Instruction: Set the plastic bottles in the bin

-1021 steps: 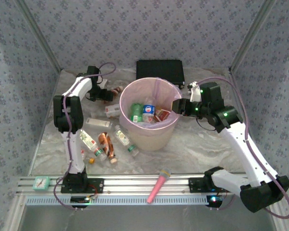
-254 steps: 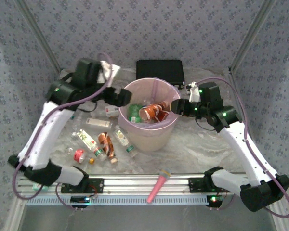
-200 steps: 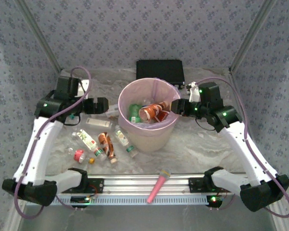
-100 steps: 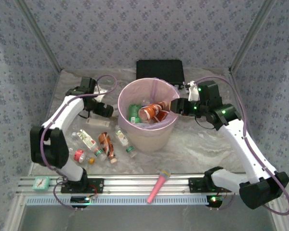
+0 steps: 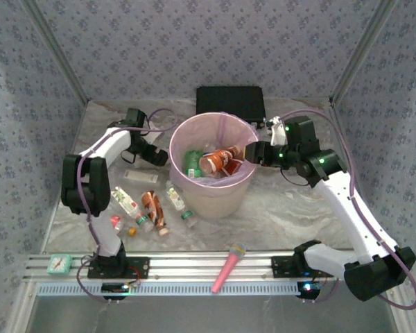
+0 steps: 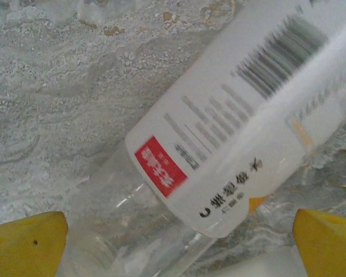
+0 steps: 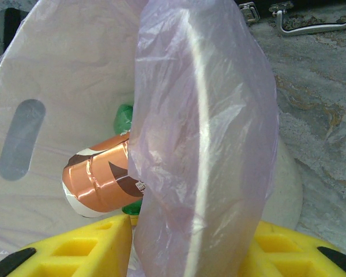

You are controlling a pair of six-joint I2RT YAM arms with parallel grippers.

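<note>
- Cream bin [image 5: 211, 198], centre frame, several plastic bottles [image 5: 218, 163] inside; right gripper [image 5: 254, 152] pinches its pink-lined rim at right.
- Left gripper [image 5: 157, 157], jaws spread, straddles clear bottle [image 6: 219, 156] left of bin: past the label's edge, aslant.
- Room: bin wall close right; loose bottles [image 5: 152, 207] lower left, apart.

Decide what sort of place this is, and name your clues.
Probably a robot test booth: patterned panel walls box in a small table, two robot arms are bolted to a metal rail, and bottles lie scattered beside a bin.
</note>
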